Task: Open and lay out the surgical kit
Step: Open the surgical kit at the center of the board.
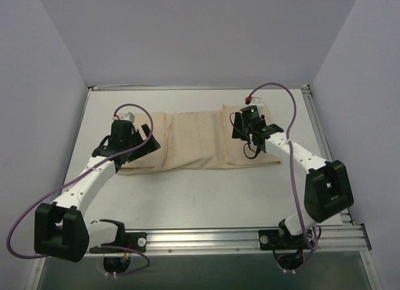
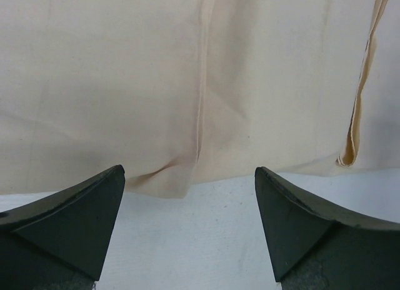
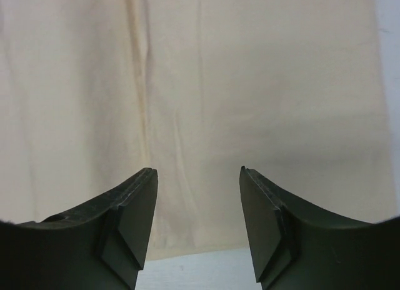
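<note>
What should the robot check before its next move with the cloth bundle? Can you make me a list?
1. Left gripper open and empty: ok.
2. Right gripper open and empty: ok.
3. Cloth wrap lying wholly on the table: ok.
4. Left gripper lined up at the wrap's near edge: ok.
5. Wrap opened up: not ok, only folded cloth shows.
6. What lies under the cloth: cannot tell.

The beige cloth wrap [image 1: 194,140] lies flat across the middle of the white bench [image 1: 187,196], its long side running left to right. It is folded shut, with a right-hand panel lapped over the middle. Creases cross it from front to back, and a rolled hem [image 2: 356,115] curls up near one edge
</note>
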You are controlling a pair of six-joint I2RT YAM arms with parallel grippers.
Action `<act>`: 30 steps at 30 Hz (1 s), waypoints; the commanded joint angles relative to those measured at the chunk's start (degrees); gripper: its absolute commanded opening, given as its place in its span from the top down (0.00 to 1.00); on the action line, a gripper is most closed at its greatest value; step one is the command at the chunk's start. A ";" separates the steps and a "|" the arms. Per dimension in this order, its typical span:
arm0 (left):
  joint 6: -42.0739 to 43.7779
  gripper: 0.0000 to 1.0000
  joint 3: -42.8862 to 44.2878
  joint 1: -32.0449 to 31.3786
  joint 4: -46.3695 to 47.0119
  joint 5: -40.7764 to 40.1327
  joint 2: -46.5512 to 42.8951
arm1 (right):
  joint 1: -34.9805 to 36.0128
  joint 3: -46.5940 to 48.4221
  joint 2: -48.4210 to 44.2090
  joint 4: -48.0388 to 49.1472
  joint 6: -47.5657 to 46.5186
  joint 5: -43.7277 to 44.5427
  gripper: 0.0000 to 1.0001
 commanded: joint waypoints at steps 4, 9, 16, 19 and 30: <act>-0.05 0.06 0.98 -2.23 1.02 -0.76 -0.74 | 3.65 -3.31 3.87 2.71 0.74 -6.27 0.50; 0.13 0.06 1.15 -2.59 1.45 0.03 1.28 | 4.44 -3.75 6.95 4.11 0.13 -7.06 0.46; 0.04 0.06 0.71 -3.03 2.25 0.21 1.29 | 6.81 -2.17 11.87 4.20 0.48 -7.24 0.43; 0.31 0.06 0.89 -2.94 2.16 0.21 1.29 | 7.60 -1.91 12.58 4.20 0.66 -6.36 0.42; 0.48 0.06 0.71 -2.94 2.86 0.74 2.17 | 10.15 1.87 17.15 0.17 0.83 3.48 0.45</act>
